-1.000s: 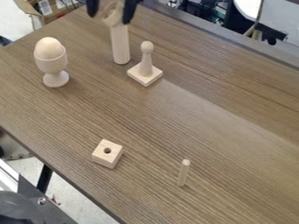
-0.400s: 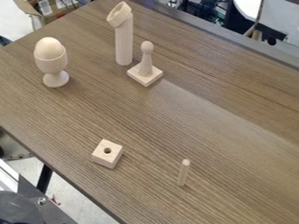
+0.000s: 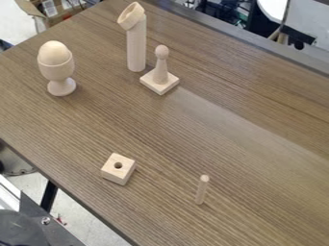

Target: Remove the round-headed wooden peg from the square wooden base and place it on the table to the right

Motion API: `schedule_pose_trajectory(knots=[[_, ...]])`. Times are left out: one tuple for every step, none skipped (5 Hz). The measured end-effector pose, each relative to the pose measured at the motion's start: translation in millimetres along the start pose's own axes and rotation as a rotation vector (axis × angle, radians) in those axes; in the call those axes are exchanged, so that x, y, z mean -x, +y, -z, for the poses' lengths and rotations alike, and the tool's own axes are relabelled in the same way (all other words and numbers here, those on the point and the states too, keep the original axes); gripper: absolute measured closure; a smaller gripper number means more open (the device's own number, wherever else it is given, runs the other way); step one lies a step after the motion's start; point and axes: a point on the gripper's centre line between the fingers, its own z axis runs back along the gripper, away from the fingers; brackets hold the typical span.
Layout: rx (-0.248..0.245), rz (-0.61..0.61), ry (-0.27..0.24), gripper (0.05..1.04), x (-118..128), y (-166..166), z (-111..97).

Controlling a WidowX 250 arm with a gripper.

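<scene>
A lab, perhaps (cables and equipment (image 3: 221, 14) behind the table (image 3: 212, 125)).

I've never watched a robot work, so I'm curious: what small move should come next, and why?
I'd probably bring the tool in from above and gently level the wooden ring: it sits tilted on top of the tall post, so it may slip. The knobbed figure stands close beside the post, so a sideways approach looks riskier.
</scene>
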Motion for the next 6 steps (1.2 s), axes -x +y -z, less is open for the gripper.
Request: schedule_pose_trajectory(knots=[[0.022, 0.025, 0.046, 0.083, 4.2, -16.1, 31.1], [0.006, -0.024, 0.068, 0.083, 5.1, -23.6, 53.8], [-0.011, -0.098, 0.130, 0.083, 5.5, -25.9, 71.9], [-0.001, -0.153, 0.116, 0.083, 3.5, -28.3, 78.5], [0.015, -0.200, 0.122, 0.083, 9.2, -31.5, 92.9], [0.022, -0.229, 0.102, 0.125, 9.3, -32.2, 100.1]])
